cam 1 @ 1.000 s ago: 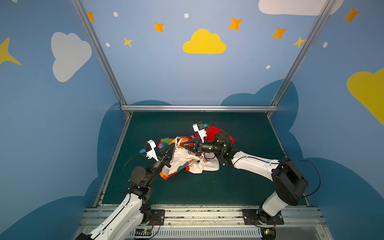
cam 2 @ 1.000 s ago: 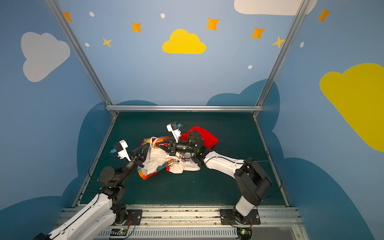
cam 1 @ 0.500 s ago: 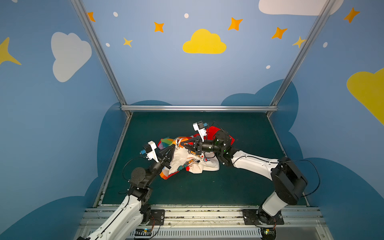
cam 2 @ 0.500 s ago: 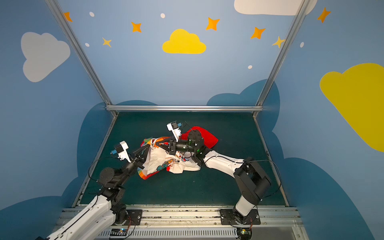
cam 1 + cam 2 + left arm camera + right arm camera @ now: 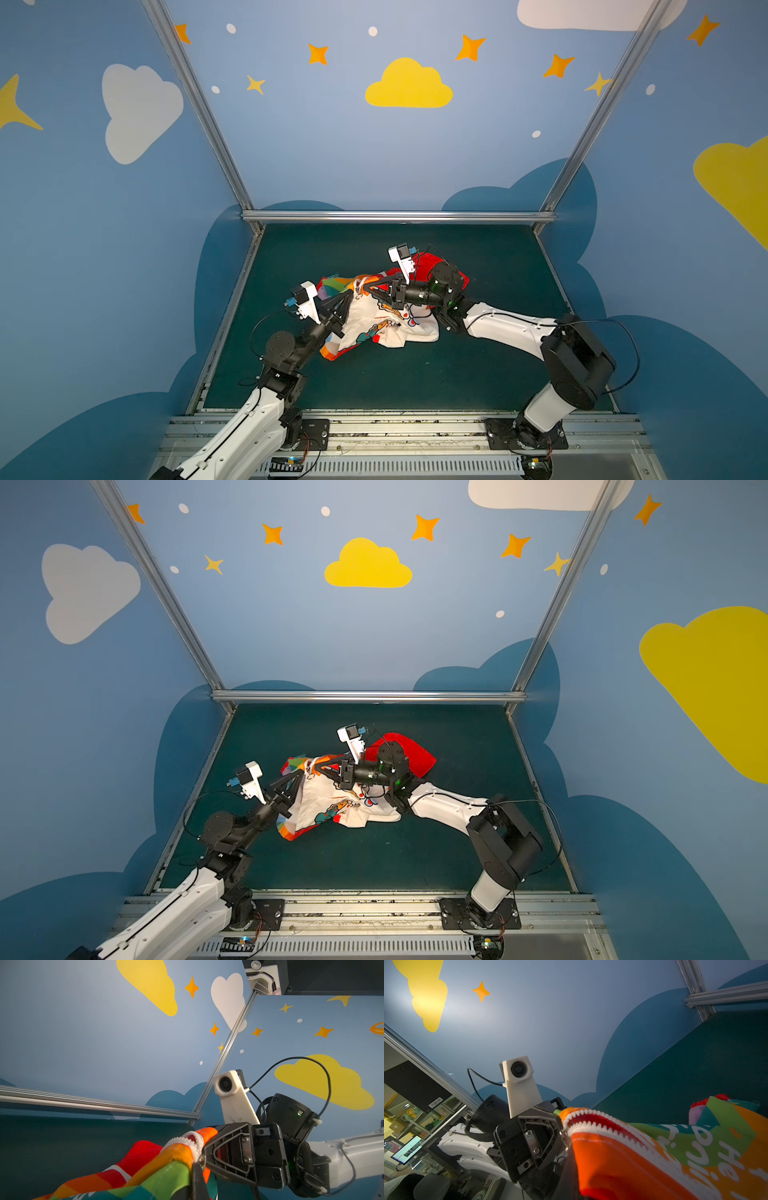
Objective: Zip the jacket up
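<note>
On green mat (image 5: 478, 374) | crumpled thin jacket (image 5: 386, 328), toothed white zipper (image 5: 591, 1127) | left fingers (image 5: 537, 1124), right fingers (image 5: 228, 1147) pinching it

Jacket (image 5: 390, 332) crumpled mid-mat (image 5: 457, 374), white cartoon lining (image 5: 361, 324) up, red part (image 5: 415, 754) at back. Outside rainbow w/ white lettering (image 5: 724, 1159). White zipper (image 5: 593, 1121) unzipped, teeth rows apart.
</note>
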You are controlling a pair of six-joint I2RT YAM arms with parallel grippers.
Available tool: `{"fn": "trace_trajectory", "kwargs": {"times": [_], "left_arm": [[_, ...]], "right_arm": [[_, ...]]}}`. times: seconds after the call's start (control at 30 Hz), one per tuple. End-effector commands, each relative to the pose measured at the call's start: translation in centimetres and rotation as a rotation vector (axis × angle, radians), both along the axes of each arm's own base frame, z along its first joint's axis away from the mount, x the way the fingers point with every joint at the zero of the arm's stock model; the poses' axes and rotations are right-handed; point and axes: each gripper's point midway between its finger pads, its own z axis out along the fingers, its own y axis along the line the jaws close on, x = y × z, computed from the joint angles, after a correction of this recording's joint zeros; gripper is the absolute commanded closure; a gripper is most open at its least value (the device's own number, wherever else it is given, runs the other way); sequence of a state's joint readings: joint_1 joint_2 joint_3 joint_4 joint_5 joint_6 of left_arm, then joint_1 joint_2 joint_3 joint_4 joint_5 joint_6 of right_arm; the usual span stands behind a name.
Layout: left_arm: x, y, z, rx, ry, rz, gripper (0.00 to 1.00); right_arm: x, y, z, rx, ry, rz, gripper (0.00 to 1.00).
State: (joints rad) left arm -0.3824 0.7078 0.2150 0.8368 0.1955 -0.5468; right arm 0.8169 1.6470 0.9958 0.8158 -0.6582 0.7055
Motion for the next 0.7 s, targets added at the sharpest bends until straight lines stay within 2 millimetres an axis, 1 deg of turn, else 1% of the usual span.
{"fn": "trace_trajectory", "kwargs": {"times": [0.0, 0.13, 0.2, 0.27, 0.4, 0.57, 0.67], "left_arm": [[0.5, -0.5, -1.5, 0.043, 0.054, -0.015, 0.97], [1.2, -0.9, -2.5, 0.046, 0.106, -0.027, 0.97], [1.8, -1.2, -3.2, 0.050, 0.150, -0.033, 0.97], [2.0, -2.2, -4.1, 0.071, 0.199, -0.079, 0.97], [3.2, -3.3, -6.3, 0.074, 0.284, -0.121, 0.97], [4.7, -3.9, -8.8, 0.149, 0.349, -0.115, 0.97], [5.8, -3.9, -10.0, 0.196, 0.379, -0.105, 0.97]], "right_arm": [[2.7, -2.0, 3.2, 0.104, -0.050, -0.139, 1.00], [3.8, -2.3, 1.5, 0.101, 0.014, -0.181, 1.00], [4.6, -2.6, 0.2, 0.087, 0.062, -0.210, 1.00], [5.6, -2.9, -1.2, 0.070, 0.112, -0.239, 1.00], [7.2, -3.5, -3.3, 0.060, 0.164, -0.268, 1.00], [8.9, -4.2, -4.4, 0.091, 0.213, -0.279, 1.00], [9.6, -4.3, -5.7, 0.068, 0.251, -0.278, 1.00]]}}
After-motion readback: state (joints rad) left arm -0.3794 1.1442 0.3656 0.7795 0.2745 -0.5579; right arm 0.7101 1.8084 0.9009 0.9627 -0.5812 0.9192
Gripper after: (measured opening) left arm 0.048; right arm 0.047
